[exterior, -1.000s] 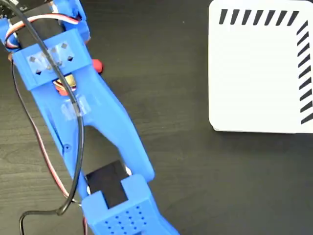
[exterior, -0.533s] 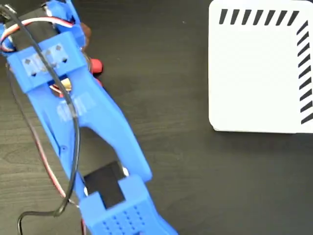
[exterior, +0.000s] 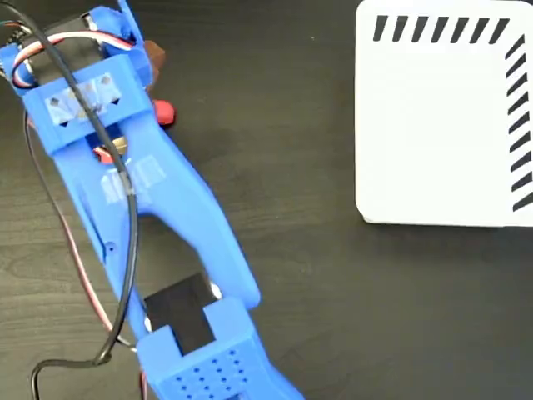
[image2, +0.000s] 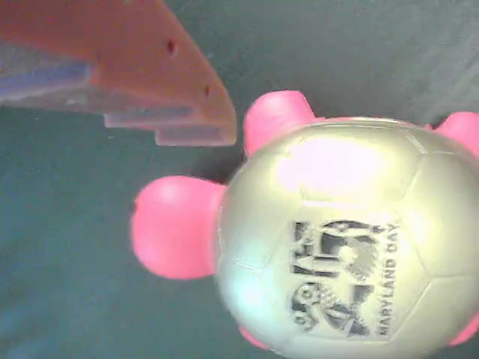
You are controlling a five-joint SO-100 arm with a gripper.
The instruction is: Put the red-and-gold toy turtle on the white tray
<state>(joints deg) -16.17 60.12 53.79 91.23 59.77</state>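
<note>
The red-and-gold toy turtle fills the wrist view, its gold shell printed in black, its head and legs pink-red. In the fixed view only a red leg and a sliver of gold show beside the blue arm at upper left. My gripper hangs right over the turtle. One orange finger shows at the wrist view's upper left, a small gap away from the turtle; the other finger is out of frame. Nothing is gripped. The white tray, bordered with dark stripes, lies at the upper right, far from the turtle.
My blue arm runs diagonally from the bottom edge to the upper left, with a black cable looped along it. Dark wooden tabletop lies between the arm and the tray.
The arm's head shifted slightly left and up, then back a little to the right. A brown finger edge now shows beside the head. The turtle's red leg has stayed in place.
</note>
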